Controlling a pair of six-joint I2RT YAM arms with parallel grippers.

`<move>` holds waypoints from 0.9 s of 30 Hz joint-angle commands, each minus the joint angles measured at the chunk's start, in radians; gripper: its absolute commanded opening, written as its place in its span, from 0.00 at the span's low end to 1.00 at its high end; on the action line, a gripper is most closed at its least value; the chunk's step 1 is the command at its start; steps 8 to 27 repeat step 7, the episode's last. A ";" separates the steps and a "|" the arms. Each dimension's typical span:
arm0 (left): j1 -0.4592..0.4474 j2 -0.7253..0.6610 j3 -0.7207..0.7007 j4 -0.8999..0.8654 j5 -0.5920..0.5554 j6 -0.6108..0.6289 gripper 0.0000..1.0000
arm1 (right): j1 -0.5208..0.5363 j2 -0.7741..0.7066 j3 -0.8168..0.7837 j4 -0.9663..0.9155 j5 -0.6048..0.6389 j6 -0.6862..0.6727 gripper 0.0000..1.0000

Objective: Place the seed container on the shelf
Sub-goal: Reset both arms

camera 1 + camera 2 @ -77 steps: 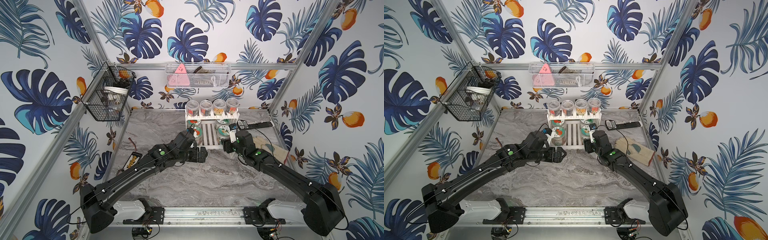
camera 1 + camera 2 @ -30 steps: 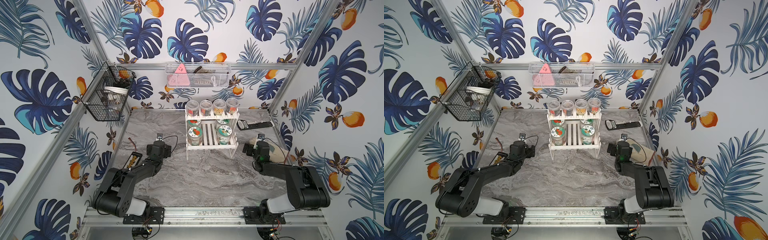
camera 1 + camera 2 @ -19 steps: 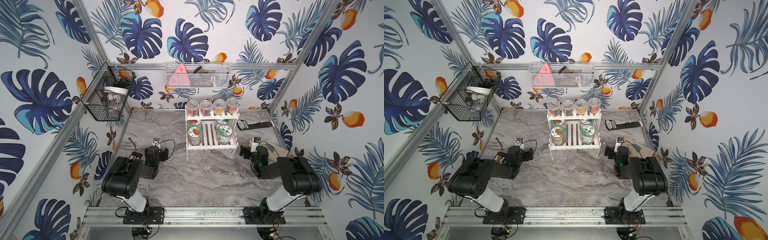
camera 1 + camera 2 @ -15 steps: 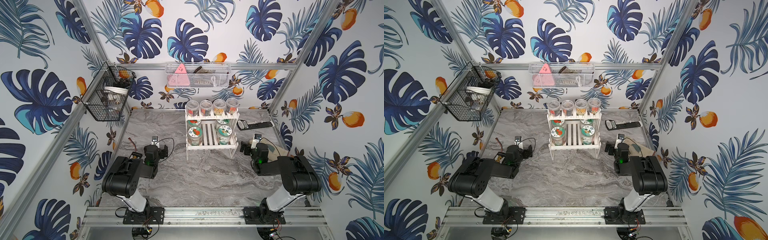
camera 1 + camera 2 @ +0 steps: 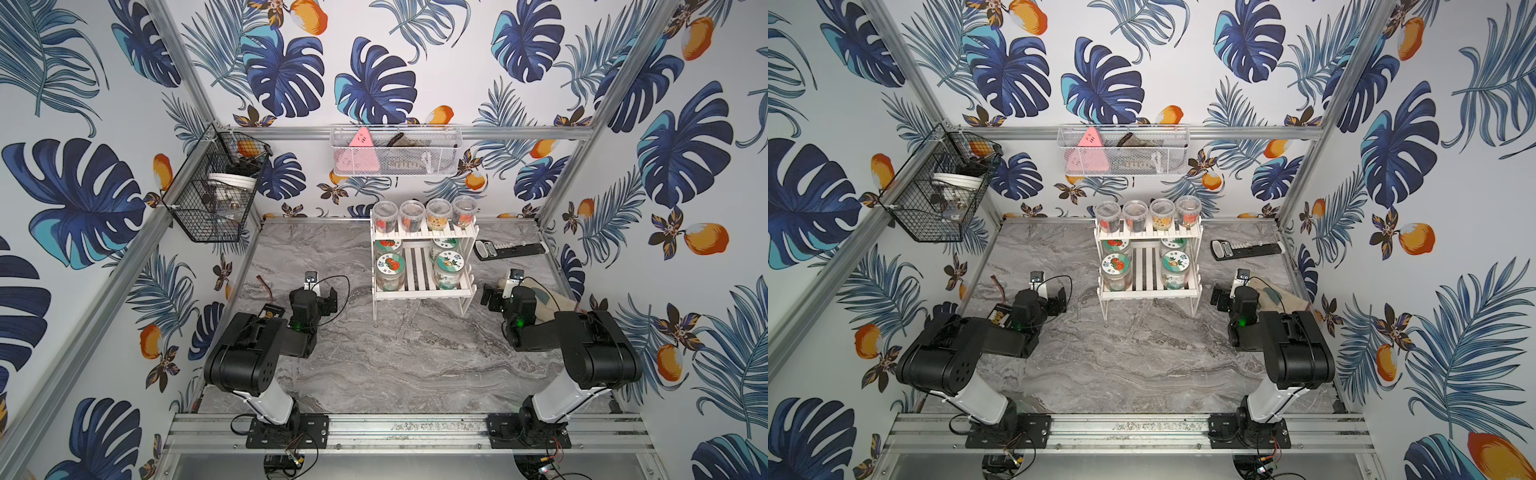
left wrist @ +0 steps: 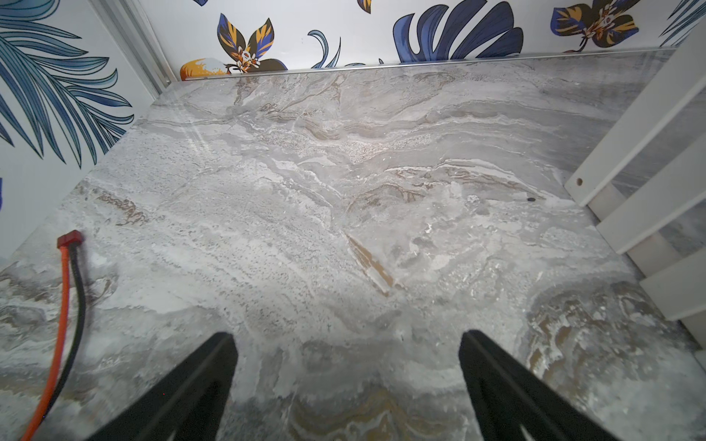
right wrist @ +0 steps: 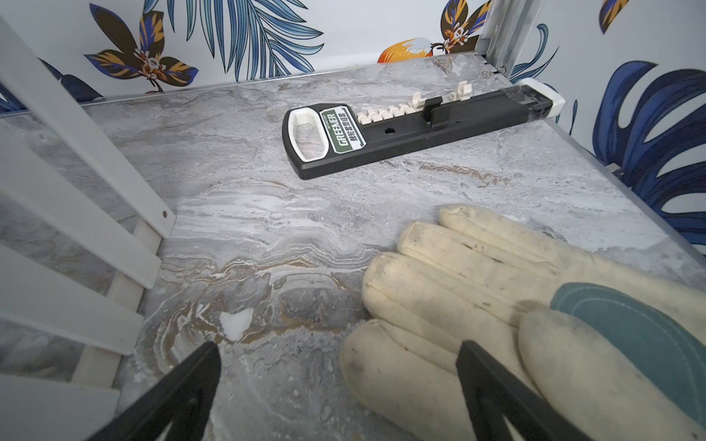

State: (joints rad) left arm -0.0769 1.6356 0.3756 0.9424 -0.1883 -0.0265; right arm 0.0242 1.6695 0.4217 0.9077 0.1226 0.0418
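Note:
The white two-tier shelf stands at the back middle of the marble table in both top views. Its lower tier holds seed containers with picture lids, one with a tomato lid and one with a green lid, with two more behind. Several small clear jars line the top tier. My left gripper is folded back left of the shelf, open and empty. My right gripper sits right of the shelf, open, hovering over a glove's fingertips.
A cream glove and a black tool with a green label lie right of the shelf. A red and black cable lies at the left edge. A black wire basket and a white mesh basket hang on the walls.
Both arms have drawn back from the shelf's front and folded up at the table's sides. The containers stay on the lower tier. Both grippers remain open.

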 commanded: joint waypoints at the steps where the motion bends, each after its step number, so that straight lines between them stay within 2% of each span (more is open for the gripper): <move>1: 0.002 0.003 0.011 0.016 -0.001 0.005 0.99 | -0.002 0.001 0.002 0.010 0.011 0.006 1.00; 27: 0.003 -0.001 0.000 0.027 -0.001 0.007 0.99 | -0.001 0.001 0.000 0.012 0.011 0.006 1.00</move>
